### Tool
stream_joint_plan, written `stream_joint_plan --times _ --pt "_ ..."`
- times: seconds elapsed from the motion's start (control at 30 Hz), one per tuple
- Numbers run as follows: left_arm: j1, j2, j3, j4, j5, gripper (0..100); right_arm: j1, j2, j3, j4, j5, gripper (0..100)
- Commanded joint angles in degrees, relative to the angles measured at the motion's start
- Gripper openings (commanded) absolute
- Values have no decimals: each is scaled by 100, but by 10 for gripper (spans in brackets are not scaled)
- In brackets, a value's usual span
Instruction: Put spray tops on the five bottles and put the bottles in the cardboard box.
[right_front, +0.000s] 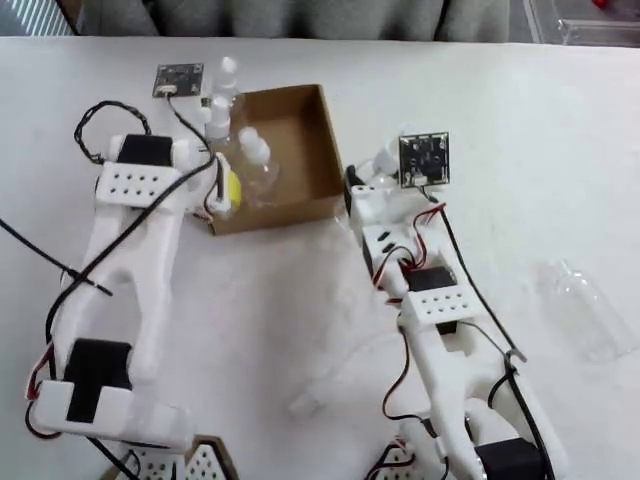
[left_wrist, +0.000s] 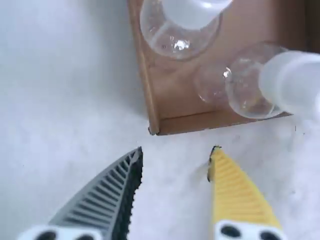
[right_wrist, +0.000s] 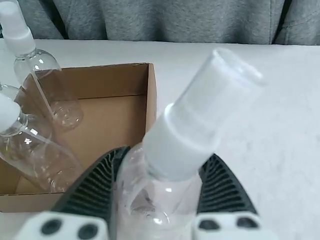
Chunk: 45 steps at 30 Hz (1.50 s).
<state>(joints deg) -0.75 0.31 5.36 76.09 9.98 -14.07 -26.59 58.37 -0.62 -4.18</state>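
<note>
In the box (right_front: 300, 130), three bottles (right_front: 255, 165), right tool (right_wrist: 166, 155) clamping fourth bottle (right_wrist: 200, 115), left tool (left_wrist: 177, 150) agape.

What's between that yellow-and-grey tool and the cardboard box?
Only bare white table. The left wrist view shows the left tool, open, just short of the cardboard box corner.

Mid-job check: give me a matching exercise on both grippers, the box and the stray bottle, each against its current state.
1 left gripper
2 right gripper
3 cardboard box
4 stray bottle

a lying on the table, apart from the box
b open, empty, by a box corner
c shut on a capped bottle
d holds spray-topped bottles

Pairs: 1-b; 2-c; 3-d; 4-a
</note>
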Motion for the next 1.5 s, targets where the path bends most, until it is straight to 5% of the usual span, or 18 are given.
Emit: stream_joint_plan --times 0.0,0.33,0.57,1.13,1.47 --pt "75 -690 35 264 53 211 40 -207 -141 -198 0 16" --pt "66 -3046 2866 -1064 53 212 -4 -198 -237 -1587 9 16" --pt "66 -4171 4413 -1925 62 211 119 541 -870 -1648 18 16" --pt "13 -5552 7191 -4914 703 211 101 2985 -3622 -1657 -18 17" --pt "-505 -5807 7763 -6154 668 211 31 4347 -5398 -1640 -35 17"
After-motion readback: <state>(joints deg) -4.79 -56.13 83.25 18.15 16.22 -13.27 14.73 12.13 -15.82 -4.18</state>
